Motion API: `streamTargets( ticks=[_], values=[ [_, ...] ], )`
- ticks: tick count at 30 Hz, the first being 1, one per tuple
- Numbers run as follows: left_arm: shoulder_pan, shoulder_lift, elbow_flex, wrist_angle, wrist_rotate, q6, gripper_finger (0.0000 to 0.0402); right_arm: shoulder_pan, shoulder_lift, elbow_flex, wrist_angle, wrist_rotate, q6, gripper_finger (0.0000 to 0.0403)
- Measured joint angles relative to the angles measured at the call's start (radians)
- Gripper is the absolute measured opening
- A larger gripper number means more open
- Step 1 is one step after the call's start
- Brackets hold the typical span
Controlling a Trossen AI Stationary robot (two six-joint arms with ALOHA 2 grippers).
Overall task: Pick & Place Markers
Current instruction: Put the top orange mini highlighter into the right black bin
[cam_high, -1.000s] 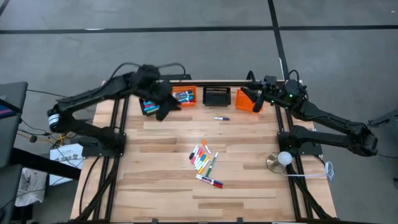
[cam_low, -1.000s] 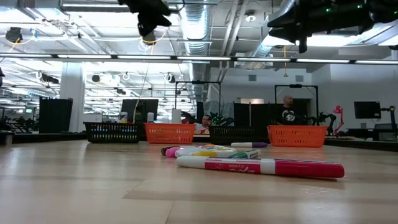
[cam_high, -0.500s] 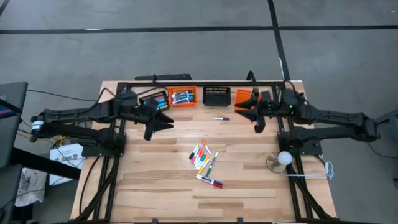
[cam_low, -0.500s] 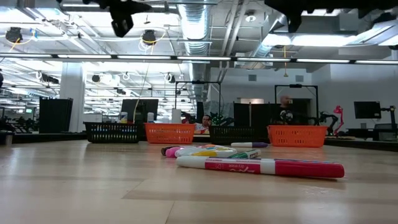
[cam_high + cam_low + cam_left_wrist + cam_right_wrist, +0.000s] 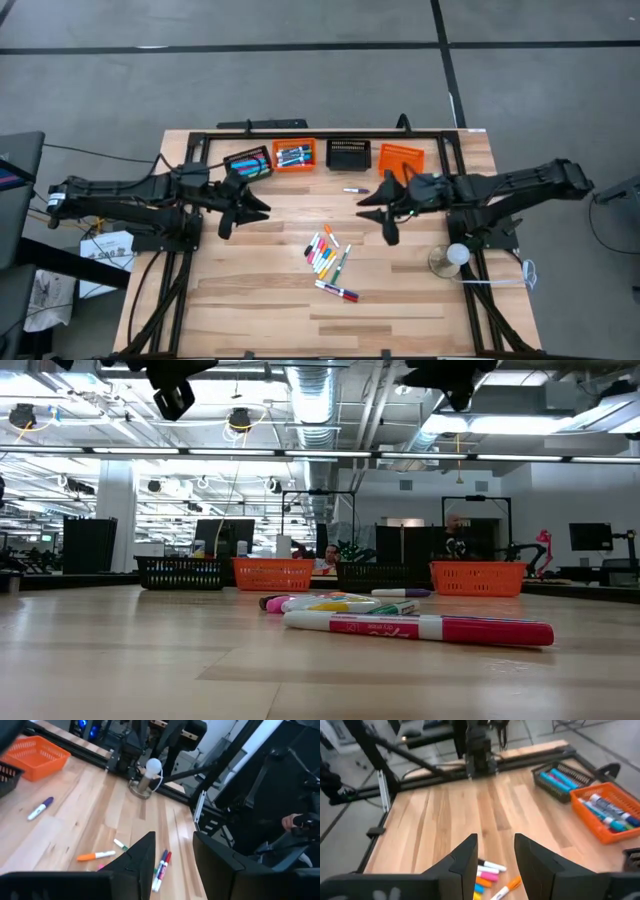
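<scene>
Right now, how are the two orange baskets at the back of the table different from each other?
The left orange basket holds several markers with blue and green on them; the right orange basket looks empty. The left one sits square beside the black basket with markers; the right one sits slightly skewed, beside the empty black basket. Both are small orange mesh baskets in the same back row.

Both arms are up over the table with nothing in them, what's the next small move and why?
Probably lower the right tool toward the loose pile of markers on the table. Its fingers are open and empty, and it hangs just right of the pile; the left tool is farther away.
</scene>
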Motion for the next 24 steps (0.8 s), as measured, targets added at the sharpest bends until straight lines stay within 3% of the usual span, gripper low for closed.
streamTargets(
  ticks=[17,24],
  values=[
    [-0.017,-0.004,-0.039,-0.002,0.0,-0.01,0.0131,-0.039,0.36,0.256,-0.356,-0.03,0.315,0.0119],
    [-0.017,-0.007,-0.039,-0.005,0.0,-0.007,0.0131,-0.062,0.484,0.316,-0.38,-0.107,0.384,0.016]
  ],
)
